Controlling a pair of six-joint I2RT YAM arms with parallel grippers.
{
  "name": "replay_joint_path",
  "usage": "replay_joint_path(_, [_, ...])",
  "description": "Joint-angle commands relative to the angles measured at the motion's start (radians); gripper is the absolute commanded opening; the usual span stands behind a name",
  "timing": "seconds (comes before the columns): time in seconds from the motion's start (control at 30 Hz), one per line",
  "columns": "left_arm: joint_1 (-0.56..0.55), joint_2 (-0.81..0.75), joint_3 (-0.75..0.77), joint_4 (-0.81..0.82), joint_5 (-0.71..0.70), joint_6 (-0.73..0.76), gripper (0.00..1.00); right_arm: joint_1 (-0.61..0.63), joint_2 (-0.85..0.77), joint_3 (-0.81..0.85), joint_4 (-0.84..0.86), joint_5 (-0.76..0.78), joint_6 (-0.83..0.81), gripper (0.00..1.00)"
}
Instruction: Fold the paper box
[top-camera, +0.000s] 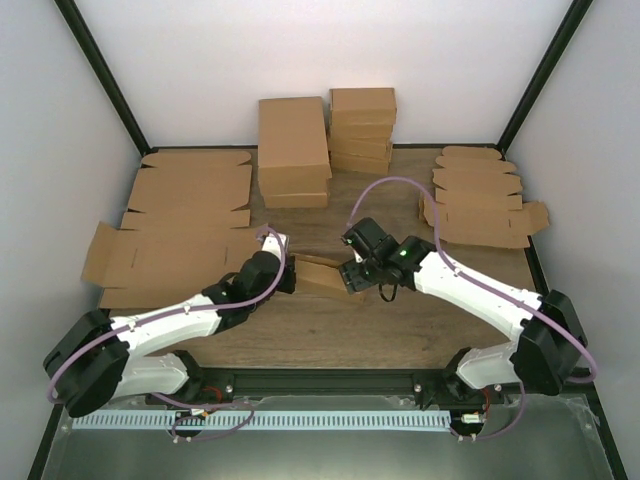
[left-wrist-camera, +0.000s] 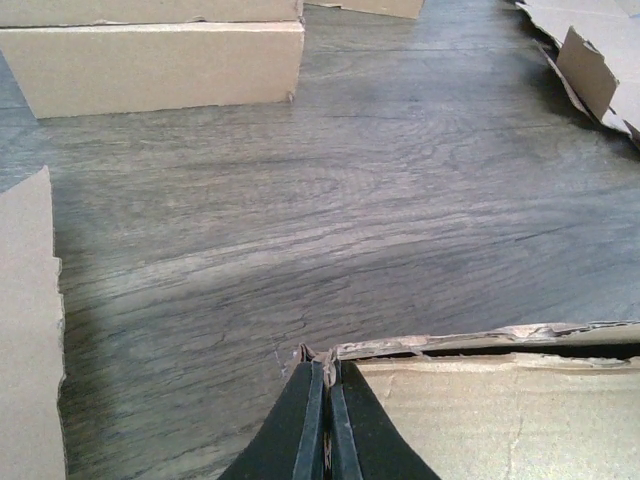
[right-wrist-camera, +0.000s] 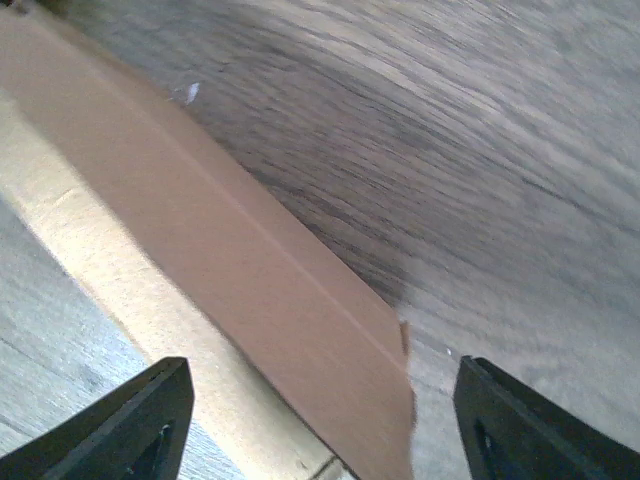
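The paper box (top-camera: 322, 276), a small brown cardboard carton, is held up above the wooden table between the two arms. My left gripper (top-camera: 293, 281) is at its left end, shut on a thin cardboard edge. In the left wrist view the black fingers (left-wrist-camera: 310, 420) press together with a frayed cardboard corner between them, and the box's panel (left-wrist-camera: 500, 410) stretches off to the right. My right gripper (top-camera: 352, 276) hangs over the box's right end, open. The right wrist view shows its fingertips (right-wrist-camera: 140, 420) wide apart, with a creased flap of the box (right-wrist-camera: 250, 270) between and below them, untouched.
Two stacks of folded boxes (top-camera: 293, 150) (top-camera: 362, 125) stand at the back. Flat cardboard blanks lie at the left (top-camera: 180, 230) and at the right (top-camera: 480, 200). In the left wrist view a folded box (left-wrist-camera: 150, 65) sits ahead and a flat blank (left-wrist-camera: 25, 320) at the left edge.
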Motion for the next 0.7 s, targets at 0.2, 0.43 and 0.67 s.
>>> replay_joint_path(0.2, [-0.054,0.054,0.071,-0.167,-0.021,-0.044,0.04,-0.077,-0.116,-0.015,-0.119,0.036,0.204,0.61])
replay_joint_path(0.43, [-0.076,0.077,0.096,-0.182,-0.051,-0.055,0.04,-0.077,-0.129,-0.059,-0.109,-0.009,0.231,0.55])
replay_joint_path(0.67, [-0.092,0.088,0.114,-0.192,-0.062,-0.056,0.04,-0.077,-0.117,-0.104,-0.075,0.005,0.244,0.46])
